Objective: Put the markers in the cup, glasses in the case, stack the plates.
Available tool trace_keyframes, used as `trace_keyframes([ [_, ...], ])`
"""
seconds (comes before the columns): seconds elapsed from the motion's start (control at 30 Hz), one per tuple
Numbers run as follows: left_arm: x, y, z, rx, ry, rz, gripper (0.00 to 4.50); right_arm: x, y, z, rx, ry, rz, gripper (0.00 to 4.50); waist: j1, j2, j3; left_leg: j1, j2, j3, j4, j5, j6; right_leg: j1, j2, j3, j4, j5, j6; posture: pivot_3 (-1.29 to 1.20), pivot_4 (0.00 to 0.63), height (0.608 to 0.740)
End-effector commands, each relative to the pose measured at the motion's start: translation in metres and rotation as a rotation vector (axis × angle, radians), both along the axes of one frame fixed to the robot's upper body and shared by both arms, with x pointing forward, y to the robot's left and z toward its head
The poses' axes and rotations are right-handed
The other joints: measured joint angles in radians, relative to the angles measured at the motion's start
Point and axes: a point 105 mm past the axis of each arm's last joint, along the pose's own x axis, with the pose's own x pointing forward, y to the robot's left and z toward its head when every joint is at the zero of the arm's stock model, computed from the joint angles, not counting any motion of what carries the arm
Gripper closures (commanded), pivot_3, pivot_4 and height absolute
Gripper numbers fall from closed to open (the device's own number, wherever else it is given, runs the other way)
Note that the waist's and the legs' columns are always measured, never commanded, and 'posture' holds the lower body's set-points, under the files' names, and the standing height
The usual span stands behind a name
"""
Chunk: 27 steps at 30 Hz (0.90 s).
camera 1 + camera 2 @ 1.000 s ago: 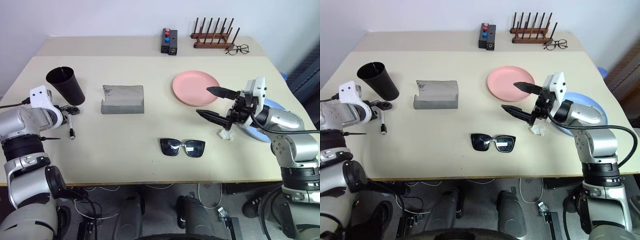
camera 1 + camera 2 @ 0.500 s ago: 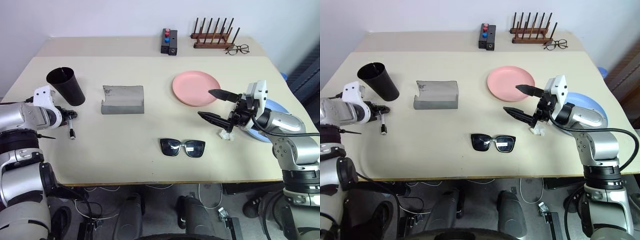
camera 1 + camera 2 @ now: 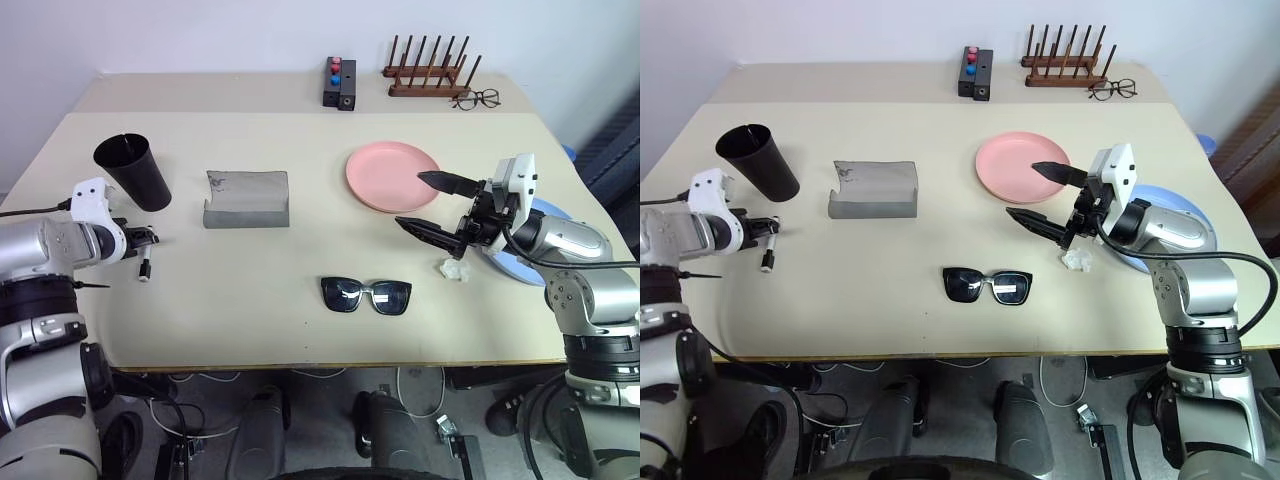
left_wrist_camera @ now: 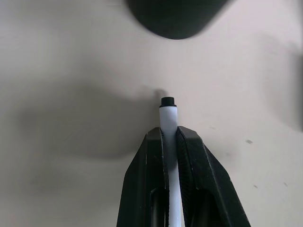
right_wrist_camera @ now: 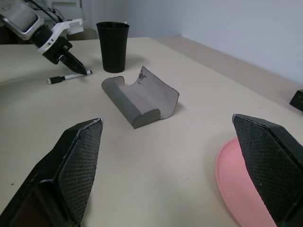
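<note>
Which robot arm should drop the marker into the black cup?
The left. Its fingers are already shut on the marker, and the cup stands just beyond that hand. The right gripper hangs open far across the table, by the pink plate.

white marker [image 4: 168, 124] gripped, sunglasses [image 3: 365, 295] flat

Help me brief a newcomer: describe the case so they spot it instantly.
On the beige table, look between the black cup and the pink plate. The case lies there, grey, rectangular, its flap open; nothing else there is grey or soft.
</note>
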Motion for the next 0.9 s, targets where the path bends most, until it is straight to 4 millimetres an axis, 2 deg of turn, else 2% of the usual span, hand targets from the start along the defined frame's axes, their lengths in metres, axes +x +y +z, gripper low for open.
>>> trace_keyframes([
  [0.03,0.000,-0.023,0.031,0.024,-0.178,-0.182,4.47,0.001,0.003,0.012,0.004,-0.058,0.010,0.00,-0.001,0.000,0.000,0.000,0.000,0.000,0.000,0.000,0.000,0.000,0.000,0.000,0.000,0.000,0.000,0.00,0.150,0.740],
  [0.17,0.000,-0.034,0.056,0.081,-0.333,-0.273,4.47,0.001,0.005,0.010,0.004,-0.062,0.014,0.00,-0.002,0.000,0.000,-0.001,0.000,0.000,0.000,0.000,0.000,-0.001,0.000,0.000,-0.001,0.000,0.000,0.00,0.150,0.740],
  [0.23,0.008,-0.032,0.090,0.118,-0.529,-0.232,4.47,0.002,0.005,0.011,0.006,-0.064,0.015,0.00,-0.001,0.000,0.000,-0.001,0.000,0.000,-0.001,0.000,0.000,-0.001,0.000,0.000,-0.001,0.000,0.000,0.00,0.150,0.740],
  [0.3,0.008,-0.038,0.119,0.087,-0.718,-0.242,4.47,0.003,0.005,0.011,0.007,-0.065,0.014,0.00,0.000,-0.001,0.000,-0.001,0.000,0.000,-0.001,0.000,0.000,-0.001,0.000,0.000,-0.002,0.000,0.000,0.00,0.150,0.740],
  [0.43,0.017,-0.046,0.128,0.112,-0.860,-0.229,4.47,0.005,0.007,0.009,0.012,-0.064,0.018,0.00,-0.001,0.000,0.000,-0.001,0.000,0.000,0.000,0.000,0.000,0.000,0.000,0.000,-0.003,0.000,0.000,0.00,0.150,0.740],
  [0.57,0.021,-0.050,0.160,0.160,-1.050,-0.188,4.47,0.007,0.009,0.009,0.017,-0.067,0.024,0.00,-0.001,-0.001,0.001,-0.001,0.000,0.000,0.000,0.000,0.001,0.000,0.000,0.000,-0.003,0.001,0.000,0.00,0.150,0.740],
  [0.67,0.019,-0.039,0.185,0.195,-1.166,-0.140,4.47,0.008,0.007,0.010,0.011,-0.073,0.019,0.00,-0.001,-0.001,0.001,-0.001,0.000,0.000,0.000,0.000,0.001,0.000,0.000,0.000,-0.003,0.001,0.001,0.00,0.150,0.740],
  [0.9,0.018,0.010,0.216,0.347,-1.232,-0.018,4.47,0.007,0.004,0.011,0.008,-0.079,0.008,0.00,-0.005,-0.001,0.001,0.000,0.000,0.001,-0.002,0.000,0.001,0.000,0.001,0.000,-0.002,0.002,0.003,0.00,0.150,0.740],
])
